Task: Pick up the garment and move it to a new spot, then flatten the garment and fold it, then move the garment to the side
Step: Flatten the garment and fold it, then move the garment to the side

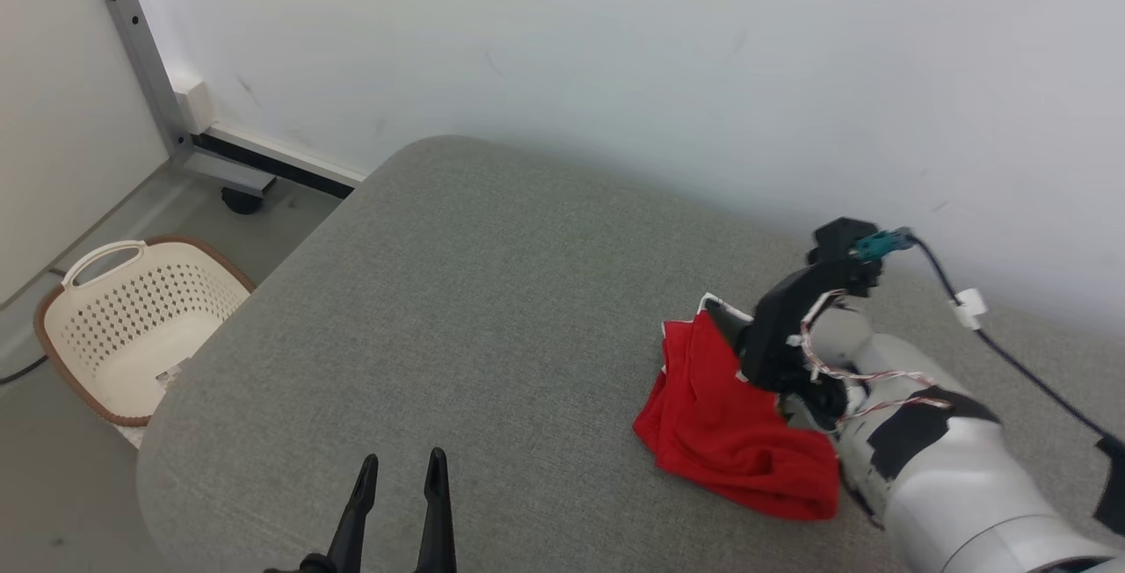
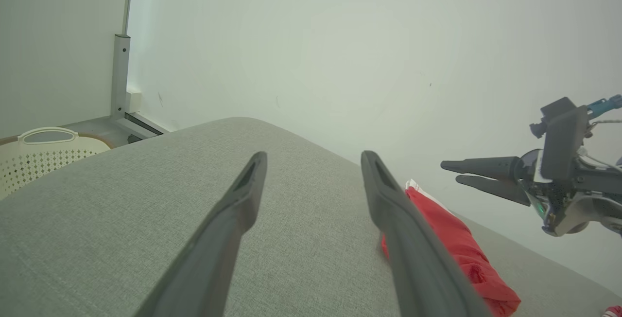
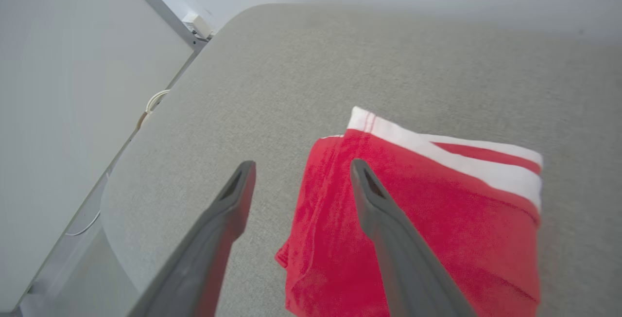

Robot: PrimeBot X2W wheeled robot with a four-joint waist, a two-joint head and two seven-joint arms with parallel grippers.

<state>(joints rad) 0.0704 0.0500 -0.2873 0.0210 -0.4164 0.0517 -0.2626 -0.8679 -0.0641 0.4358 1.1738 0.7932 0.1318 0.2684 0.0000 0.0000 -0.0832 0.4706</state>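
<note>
Garment (image 1: pixel 729 419), a red piece with white trim, is lying in a compact, loosely folded bundle on the right-hand part of the grey fabric-covered counter (image 1: pixel 492 292), close to the pale wall (image 1: pixel 615 46) and well apart from the perforated laundry basket (image 1: pixel 132 327) sitting on the floor off the counter's left corner. The right gripper (image 3: pixel 301 166) is hovering over the bundle's edge with its fingers apart and holding nothing, one finger lining up over red cloth and the other over bare counter; seen from the left wrist, it is hanging above the cloth, not touching it. The left gripper (image 1: pixel 400 485) is waiting well above the counter's near side, fingers likewise spread and empty, well away from the garment. Judging by the tidy bundle and its place off to one side, the fold is looking finished and the job is appearing to be at or near its last step. To do that step well, the right arm is best lifted straight up, clear of the cloth, so that no fingertip catches the top layer and drags the fold open; if the bundle needs another shift, the fingers should be closing across all layers at the thick folded edge, not on one loose flap.
</note>
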